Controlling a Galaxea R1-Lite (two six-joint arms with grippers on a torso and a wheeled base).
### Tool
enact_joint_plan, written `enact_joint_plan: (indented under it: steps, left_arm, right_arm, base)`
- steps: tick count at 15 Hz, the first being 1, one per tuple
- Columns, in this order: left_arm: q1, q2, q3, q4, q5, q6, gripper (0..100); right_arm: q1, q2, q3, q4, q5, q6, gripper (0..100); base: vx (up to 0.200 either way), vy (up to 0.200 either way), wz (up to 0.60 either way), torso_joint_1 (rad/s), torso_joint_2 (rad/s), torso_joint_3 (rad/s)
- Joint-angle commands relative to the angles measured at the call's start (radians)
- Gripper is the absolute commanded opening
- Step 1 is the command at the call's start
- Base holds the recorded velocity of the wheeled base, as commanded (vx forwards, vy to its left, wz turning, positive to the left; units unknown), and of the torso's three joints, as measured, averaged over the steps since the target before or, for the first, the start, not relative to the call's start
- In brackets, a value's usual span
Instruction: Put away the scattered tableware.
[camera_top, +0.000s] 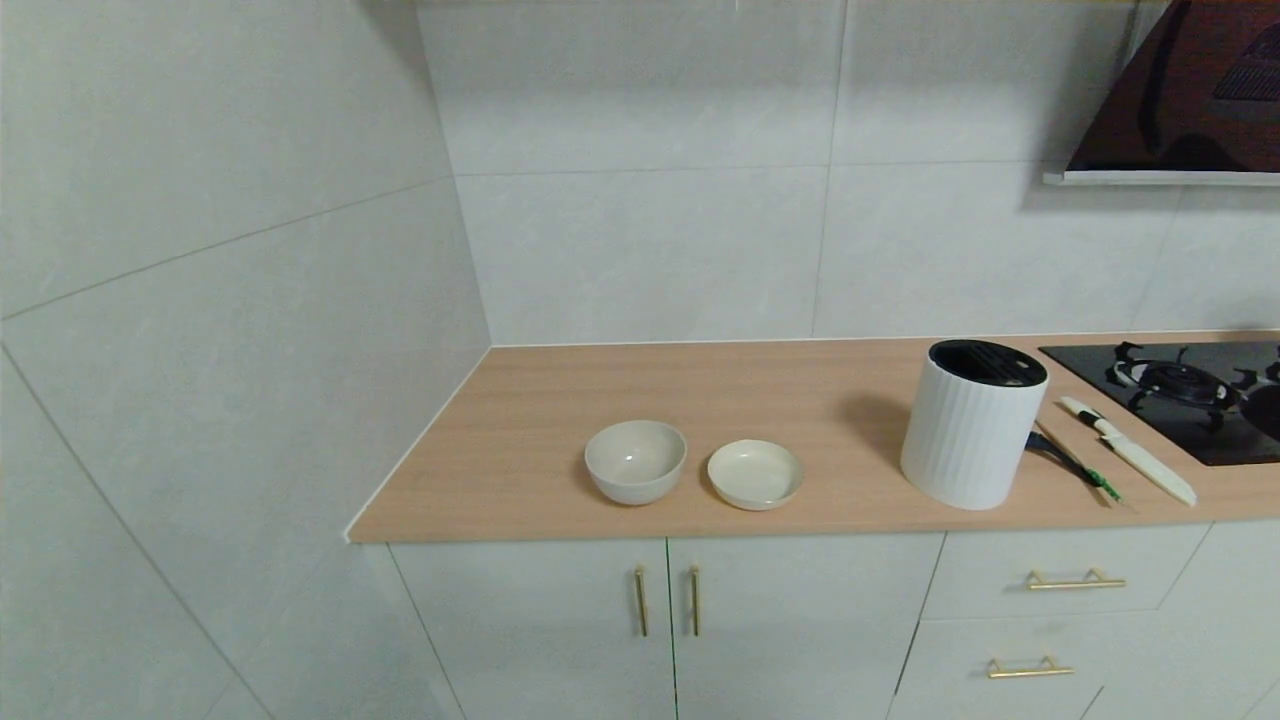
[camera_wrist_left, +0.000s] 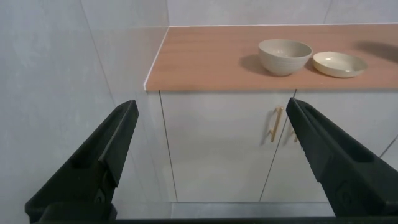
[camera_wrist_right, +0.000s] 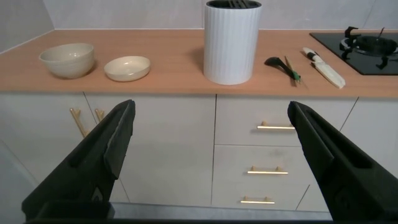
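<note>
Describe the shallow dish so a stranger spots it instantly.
On the wooden countertop, left of the tall white ribbed holder, sit two cream vessels. The shallow dish is the one nearer the holder, flatter than the deep bowl beside it.

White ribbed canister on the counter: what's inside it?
The white canister is topped by a black slotted insert. That insert and the opaque wall hide the inside, so I cannot tell whether it holds anything.

I see a wooden countertop (camera_top: 820, 390), bowl (camera_top: 635, 461) beside shallow dish (camera_top: 755, 473), white ribbed holder (camera_top: 972, 425), black utensil (camera_top: 1048, 449), white knife (camera_top: 1130, 450), gas hob (camera_top: 1180, 395)
</note>
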Motion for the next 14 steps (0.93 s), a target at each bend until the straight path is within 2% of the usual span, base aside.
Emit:
enact_joint_plan:
  steps: [1,5,9,14]
  left_arm:
    - [0.0,0.002,0.0,0.0,0.0,0.0,100]
    - [0.0,0.002,0.0,0.001,0.0,0.002,100]
    - [0.0,0.002,0.0,0.0,0.0,0.002,100]
    - [0.0,0.002,0.0,0.0,0.0,0.002,100]
  right_arm:
    - [0.0,0.0,0.0,0.0,0.0,0.0,100]
    - [0.0,0.0,0.0,0.0,0.0,0.0,100]
    - [0.0,0.0,0.0,0.0,0.0,0.0,100]
    - [0.0,0.0,0.0,0.0,0.0,0.0,100]
  base:
    - [0.0,0.0,0.0,0.0,0.0,0.0]
    - [0.0,0.0,0.0,-0.056,0.11,0.062]
    - [0.0,0.0,0.0,-0.171,0.38,0.199]
    - [0.0,0.0,0.0,-0.244,0.52,0.287]
